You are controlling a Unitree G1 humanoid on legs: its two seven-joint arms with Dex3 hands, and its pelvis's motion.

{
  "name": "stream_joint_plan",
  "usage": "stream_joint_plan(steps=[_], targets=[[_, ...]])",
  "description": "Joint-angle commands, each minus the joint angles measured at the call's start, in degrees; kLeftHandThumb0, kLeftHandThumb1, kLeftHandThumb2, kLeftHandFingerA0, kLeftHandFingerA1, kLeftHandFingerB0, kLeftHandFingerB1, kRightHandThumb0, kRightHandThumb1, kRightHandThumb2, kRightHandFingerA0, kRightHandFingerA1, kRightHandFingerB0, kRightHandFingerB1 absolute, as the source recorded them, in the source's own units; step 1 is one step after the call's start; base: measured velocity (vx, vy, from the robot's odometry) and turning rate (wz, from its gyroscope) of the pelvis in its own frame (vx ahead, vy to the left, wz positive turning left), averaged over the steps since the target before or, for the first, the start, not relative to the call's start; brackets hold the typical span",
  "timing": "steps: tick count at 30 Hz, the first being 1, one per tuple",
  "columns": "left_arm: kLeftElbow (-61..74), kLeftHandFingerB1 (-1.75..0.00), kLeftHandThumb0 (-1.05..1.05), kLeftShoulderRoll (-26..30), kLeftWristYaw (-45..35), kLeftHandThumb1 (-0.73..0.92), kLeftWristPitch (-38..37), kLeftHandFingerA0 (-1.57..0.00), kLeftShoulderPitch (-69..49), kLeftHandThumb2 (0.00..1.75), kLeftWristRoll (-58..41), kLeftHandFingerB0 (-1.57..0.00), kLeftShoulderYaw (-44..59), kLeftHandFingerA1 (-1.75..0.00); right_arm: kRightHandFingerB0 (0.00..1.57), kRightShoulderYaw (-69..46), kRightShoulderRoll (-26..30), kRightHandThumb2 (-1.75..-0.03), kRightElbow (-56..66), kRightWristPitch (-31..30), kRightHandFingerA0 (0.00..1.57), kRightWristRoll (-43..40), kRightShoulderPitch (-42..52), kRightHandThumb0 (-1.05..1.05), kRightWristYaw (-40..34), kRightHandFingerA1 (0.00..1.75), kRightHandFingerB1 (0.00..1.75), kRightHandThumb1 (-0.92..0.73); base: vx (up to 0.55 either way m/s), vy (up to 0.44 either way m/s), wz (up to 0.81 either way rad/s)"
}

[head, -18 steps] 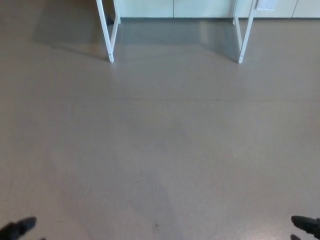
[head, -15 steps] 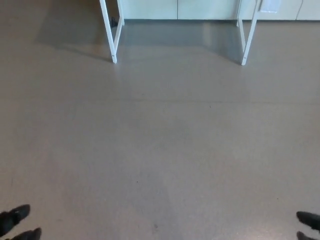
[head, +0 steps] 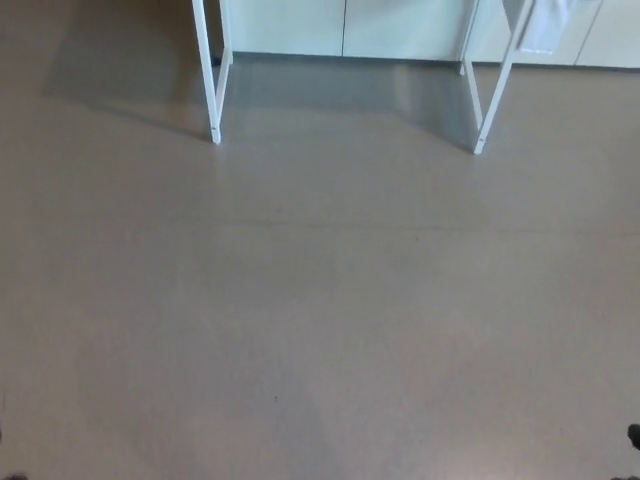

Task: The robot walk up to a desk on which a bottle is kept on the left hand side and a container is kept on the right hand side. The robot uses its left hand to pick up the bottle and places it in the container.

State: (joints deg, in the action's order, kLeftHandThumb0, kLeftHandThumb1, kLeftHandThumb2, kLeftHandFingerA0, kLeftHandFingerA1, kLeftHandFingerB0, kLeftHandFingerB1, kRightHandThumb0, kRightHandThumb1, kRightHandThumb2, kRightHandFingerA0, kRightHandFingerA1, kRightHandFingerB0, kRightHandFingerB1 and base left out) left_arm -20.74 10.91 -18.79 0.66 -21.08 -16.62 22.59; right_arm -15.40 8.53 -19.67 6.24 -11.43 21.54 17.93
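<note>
Head view shows us mostly bare floor (head: 320, 300). Of the robot only dark slivers remain, at the lower left and right edges, which we take to be the hands. So little of the right hand shows that we cannot tell whether its fingers are spread or pressed together. Only tiny dark tips of the left hand are in view, so we cannot tell its state either.

Half a second ago both hands showed as dark shapes in the bottom corners. Now the left corner keeps only tiny specks and the right one keeps only a speck. The whole picture has shifted too, so the camera has moved. The two white front desk legs, the left leg (head: 213, 100) and the right leg (head: 490, 100), sit a little lower in the frame than before. We read that as the robot walking closer.

Well ahead of the right hand, and off to its left, stand those desk legs. Beyond them is a row of pale cabinets (head: 290, 25). The desk top lies above the picture's upper edge, so neither the bottle nor the container is visible.

We judge the task to be in its approach stage. More walking is needed before the left hand can reach anything, and the grasp is not yet begun.
</note>
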Motion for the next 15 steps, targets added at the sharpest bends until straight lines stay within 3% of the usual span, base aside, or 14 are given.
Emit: stream_joint_plan(steps=[1,3,4,5,6,8,9,10,15], targets=[[-1.2,-0.34,-0.26,-0.7,-3.7,0.67,-4.2,-0.29,-5.5,0.65,0.2,-0.27,-0.9,-0.36,0.34,-1.7,0.2,-0.57,-0.7,1.3,0.34,-3.6,4.8,-0.62,4.0,0.45,0.38,-0.58,0.25,-0.057,0.12],[-3.6,-0.32,-0.15,-0.7,-3.1,0.65,-7.2,-0.36,-8.1,0.59,1.6,-0.32,-1.1,-0.35,0.35,-2.3,-0.5,-0.55,-2.6,1.1,0.36,-3.8,6.4,-0.60,3.6,0.49,0.39,-0.52,0.26,-0.069,0.13],[-4.8,-0.47,-0.10,-0.8,-3.3,0.44,-7.8,-0.26,-8.5,0.85,1.3,-0.20,-0.8,-0.51,0.30,-2.9,-0.8,-0.76,-3.6,0.7,0.33,-5.0,6.6,-0.59,4.4,0.56,0.49,-0.37,0.27,-0.108,0.19],[-5.6,-0.47,-0.10,-0.9,-3.5,0.44,-8.2,-0.26,-8.7,0.85,1.0,-0.20,-0.6,-0.51,0.30,-3.4,-0.9,-0.76,-4.3,0.4,0.33,-5.9,6.6,-0.59,5.1,0.56,0.49,-0.37,0.12,-0.189,0.13],[-7.3,-0.32,-0.10,-0.9,-3.5,0.63,-8.9,-0.37,-8.9,0.58,0.7,-0.33,-0.2,-0.35,0.30,-4.1,-1.2,-0.75,-6.1,0.4,0.34,-7.1,6.4,-0.57,6.3,0.58,0.49,-0.36,0.20,-0.210,0.23],[-8.6,-0.32,-0.09,-0.8,-3.6,0.62,-9.7,-0.37,-9.0,0.58,0.7,-0.33,-0.1,-0.35,0.30,-4.3,-1.2,-0.75,-7.1,0.7,0.35,-7.2,6.4,-0.57,6.8,0.58,0.48,-0.36,0.33,-0.241,0.13],[-10.3,-0.33,-0.11,-0.7,-3.9,0.61,-10.6,-0.36,-9.3,0.59,0.9,-0.33,0.0,-0.35,0.31,-4.7,-1.4,-0.73,-7.3,-0.3,0.38,-7.7,6.9,-0.55,7.1,0.58,0.48,-0.34,0.35,-0.320,0.57],[-10.8,-0.48,-0.07,-0.7,-4.0,0.43,-10.9,-0.26,-9.5,0.85,0.8,-0.20,0.1,-0.51,0.31,-4.8,-1.6,-0.71,-6.2,-1.3,0.36,-7.8,7.6,-0.52,6.9,0.56,0.49,-0.33,0.31,-0.240,0.63],[-16.0,-0.48,-0.06,0.0,-4.8,0.43,-13.4,-0.25,-10.0,0.84,0.7,-0.20,0.7,-0.51,0.30,-5.3,-1.8,-0.69,-8.4,-1.1,0.35,-8.2,8.8,-0.48,8.6,0.55,0.48,-0.32,0.27,-0.204,0.18]])
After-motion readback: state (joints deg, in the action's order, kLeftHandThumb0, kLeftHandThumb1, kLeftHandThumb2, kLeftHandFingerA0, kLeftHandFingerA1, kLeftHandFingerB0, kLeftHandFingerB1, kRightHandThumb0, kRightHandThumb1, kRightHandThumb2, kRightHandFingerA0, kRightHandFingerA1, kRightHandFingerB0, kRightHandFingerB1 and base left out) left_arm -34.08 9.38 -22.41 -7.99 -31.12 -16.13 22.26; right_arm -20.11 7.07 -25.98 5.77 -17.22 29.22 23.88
